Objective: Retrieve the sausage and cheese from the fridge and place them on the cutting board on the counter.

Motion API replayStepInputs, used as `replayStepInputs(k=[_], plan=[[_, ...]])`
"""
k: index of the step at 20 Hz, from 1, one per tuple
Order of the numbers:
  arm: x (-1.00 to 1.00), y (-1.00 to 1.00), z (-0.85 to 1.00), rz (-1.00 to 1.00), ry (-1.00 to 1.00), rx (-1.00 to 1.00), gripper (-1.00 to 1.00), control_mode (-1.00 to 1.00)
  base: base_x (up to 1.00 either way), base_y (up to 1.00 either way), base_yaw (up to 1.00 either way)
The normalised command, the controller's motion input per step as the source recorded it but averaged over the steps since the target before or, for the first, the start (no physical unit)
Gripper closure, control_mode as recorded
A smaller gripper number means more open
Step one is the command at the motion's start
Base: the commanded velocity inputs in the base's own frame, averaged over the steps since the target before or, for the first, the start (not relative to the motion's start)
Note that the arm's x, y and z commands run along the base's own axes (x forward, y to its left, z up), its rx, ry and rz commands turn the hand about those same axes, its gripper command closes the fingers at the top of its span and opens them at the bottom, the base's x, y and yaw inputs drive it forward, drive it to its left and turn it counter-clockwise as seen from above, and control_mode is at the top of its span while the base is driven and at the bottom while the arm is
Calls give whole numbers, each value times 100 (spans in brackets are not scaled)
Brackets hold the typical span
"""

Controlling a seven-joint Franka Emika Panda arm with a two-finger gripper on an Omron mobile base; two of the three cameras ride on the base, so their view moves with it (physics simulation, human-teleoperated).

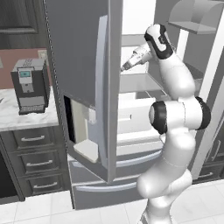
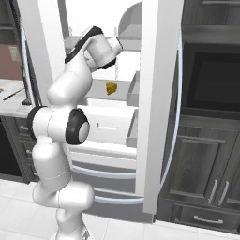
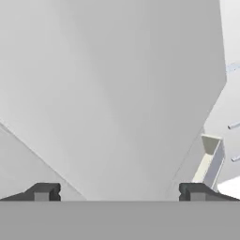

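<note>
From the left base view, the fridge [image 1: 94,131] stands with both upper doors open, the left one only partly, its outer face toward us with its long pale handle and the dispenser recess showing low down. The white arm rises at lower right and bends at the elbow, its wrist reaching into the lit white interior over the shelves. Off to the left, the counter [image 1: 17,116] of veined marble carries a grey coffee machine [image 1: 29,85], with dark drawers [image 1: 34,153] below and a pinkish wall behind. The floor is pale tile.

Over to the right base view: the right fridge door stands open edge-on in front of us, a tall pale slab with a curved handle. Inside, there's the cheese [image 2: 111,88], a small yellow chunk sitting on a white shelf above the inner drawers, to the right of the arm's forearm and apart from it. The hand points left, at the inner side of the left door, above the cheese. To the right, dark cabinets [image 2: 206,173] and a built-in oven [image 2: 211,82]. The sausage I can't make out from here.

Hand view now: the gripper [image 3: 119,192] has its two dark fingertips [image 3: 43,192] far apart, nothing between them. Ahead lies the plain pale grey inner side of the left fridge door, with a door bin's corner at right.
</note>
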Motion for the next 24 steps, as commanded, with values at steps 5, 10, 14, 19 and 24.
replayStepInputs(k=[5, 10, 14, 19, 24], plan=[[-53, 100, 0, 28, -18, -8, -100, -100, 0, 0, 0], [-88, 99, 0, 15, -32, -8, -100, -100, 0, 0, 0], [-94, 68, 0, 7, -31, 0, -100, -100, 0, 0, 0], [-58, 29, 0, 0, -13, 4, -100, -100, 0, 0, 0], [-7, 2, 0, -4, -1, 21, -100, -100, 0, 0, 0]])
